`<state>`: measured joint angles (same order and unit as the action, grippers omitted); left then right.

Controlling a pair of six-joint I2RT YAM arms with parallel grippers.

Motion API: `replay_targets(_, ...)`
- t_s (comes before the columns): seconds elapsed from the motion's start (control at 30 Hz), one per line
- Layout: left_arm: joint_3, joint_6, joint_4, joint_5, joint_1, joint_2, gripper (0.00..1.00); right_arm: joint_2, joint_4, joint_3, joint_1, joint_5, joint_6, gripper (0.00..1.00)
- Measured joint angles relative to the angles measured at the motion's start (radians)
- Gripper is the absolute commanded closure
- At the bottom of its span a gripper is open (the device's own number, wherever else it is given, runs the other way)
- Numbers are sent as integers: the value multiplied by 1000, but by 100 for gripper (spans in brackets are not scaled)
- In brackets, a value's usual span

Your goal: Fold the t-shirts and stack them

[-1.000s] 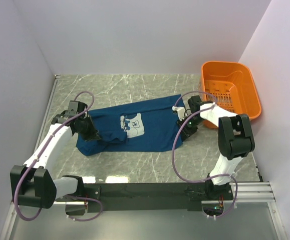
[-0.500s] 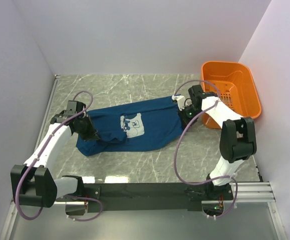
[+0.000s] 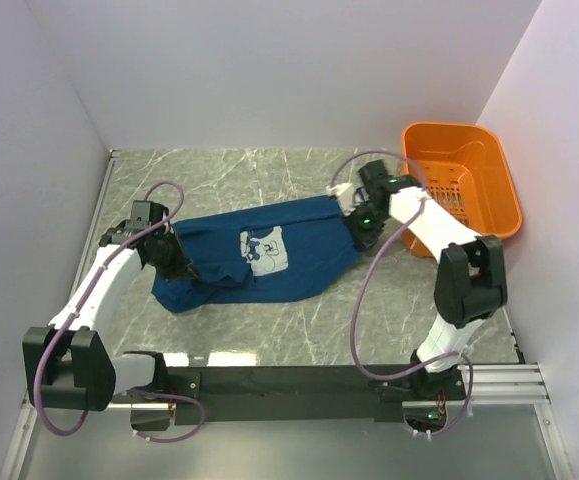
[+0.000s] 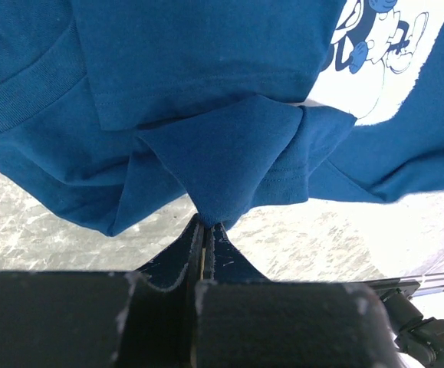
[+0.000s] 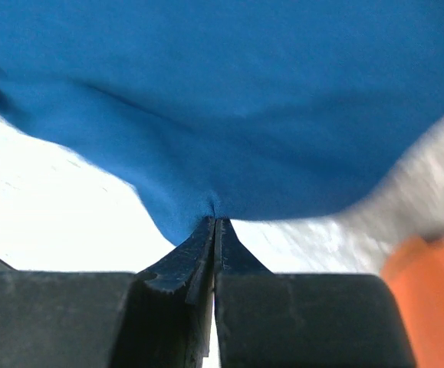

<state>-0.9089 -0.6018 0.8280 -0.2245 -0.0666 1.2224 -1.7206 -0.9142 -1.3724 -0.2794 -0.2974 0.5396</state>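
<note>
One dark teal-blue t-shirt (image 3: 299, 250) with a pale grey chest print (image 3: 266, 249) lies spread across the marble table, partly bunched at its left end. My left gripper (image 3: 177, 262) is shut on a fold of sleeve fabric at that left end; in the left wrist view the cloth (image 4: 229, 165) comes to a point between the closed jaws, beside the ribbed collar (image 4: 22, 100). At the shirt's right edge my right gripper (image 3: 357, 226) is shut on the hem, and the right wrist view shows blue fabric (image 5: 222, 100) pinched at the tips.
An orange plastic basket (image 3: 489, 165) stands at the back right, close behind the right arm; its corner (image 5: 429, 276) shows in the right wrist view. White walls enclose the table on three sides. Bare marble (image 3: 269, 320) lies in front of the shirt.
The right gripper closed on the shirt's right edge and lifted it and moved it back. The left arm held still.
</note>
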Motion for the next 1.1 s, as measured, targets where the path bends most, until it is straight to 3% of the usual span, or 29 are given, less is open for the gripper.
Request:
replay_targets(0.17, 0, 9, -5, -6, 6, 10, 99, -118, 14, -39, -145, 60, -23, 87)
replay_targets(0.23, 0, 13, -12, -7, 8, 19, 99, -174, 20, -64, -188, 83, -29, 76)
replay_targets(0.43, 0, 16, -32, -12, 14, 58, 99, -240, 23, -132, -217, 113, -55, 59)
replay_targets(0.8, 0, 25, -55, -15, 18, 86, 99, -132, 23, -132, -72, 0, 34, 55)
replay_targets(1.1, 0, 33, -58, -23, 22, 86, 99, -85, 21, -26, -87, -98, 222, 49)
